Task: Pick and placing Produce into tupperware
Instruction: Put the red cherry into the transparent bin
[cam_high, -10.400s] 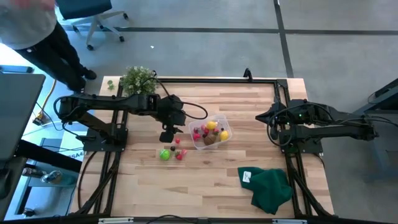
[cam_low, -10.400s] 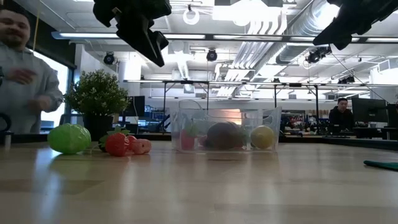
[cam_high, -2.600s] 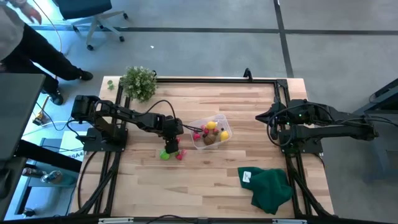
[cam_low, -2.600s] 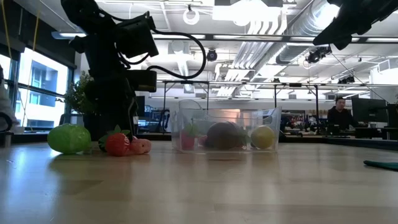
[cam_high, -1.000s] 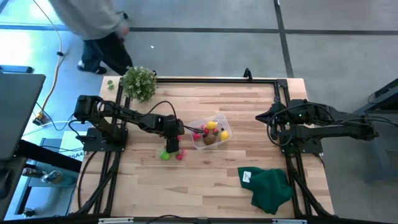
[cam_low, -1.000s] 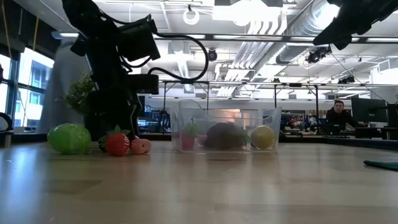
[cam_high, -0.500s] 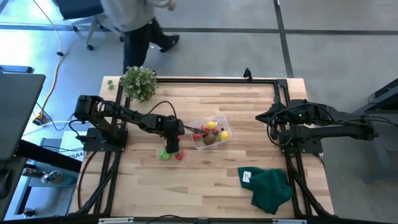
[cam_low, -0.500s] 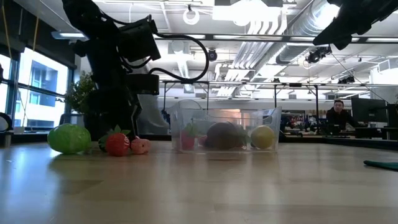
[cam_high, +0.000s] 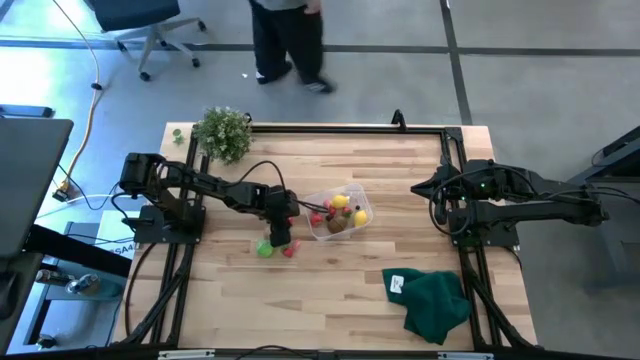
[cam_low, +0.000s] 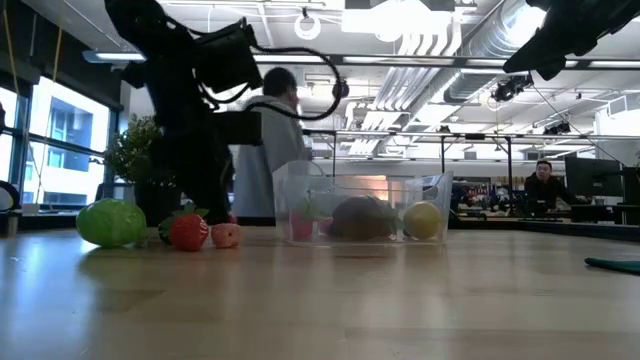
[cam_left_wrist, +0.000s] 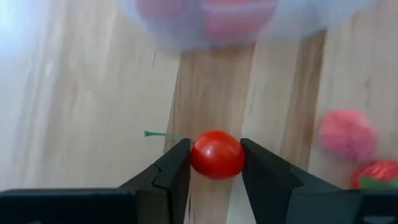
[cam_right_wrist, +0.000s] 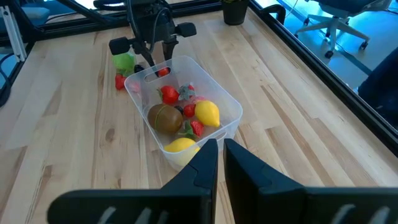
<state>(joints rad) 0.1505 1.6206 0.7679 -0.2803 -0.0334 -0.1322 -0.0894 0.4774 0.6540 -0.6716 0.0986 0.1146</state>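
A small round red toy cherry tomato with a thin green stem (cam_left_wrist: 216, 154) is sitting between the two dark fingers of the left gripper (cam_left_wrist: 215, 163), which are pressing against both its sides — the grasp looks made, down at the wooden table (cam_high: 330, 300) just beside the clear, roughly square plastic tub (cam_high: 341, 212). The step in hand appears to be the pick itself. Inside the tub a brown kiwi-like piece (cam_right_wrist: 165, 117), two yellow lemons and several red pieces are already lying. Outside it, a bright green toy fruit (cam_low: 111, 222), a red strawberry (cam_low: 189, 231) and a pink piece (cam_low: 227, 235) are waiting near the gripper. The next move likely calls for lifting clear of the tub's wall, then carrying the tomato over the opening — a short trip. The right gripper (cam_right_wrist: 219, 163) is hanging well apart over the table's right side, its fingers nearly together and holding nothing.
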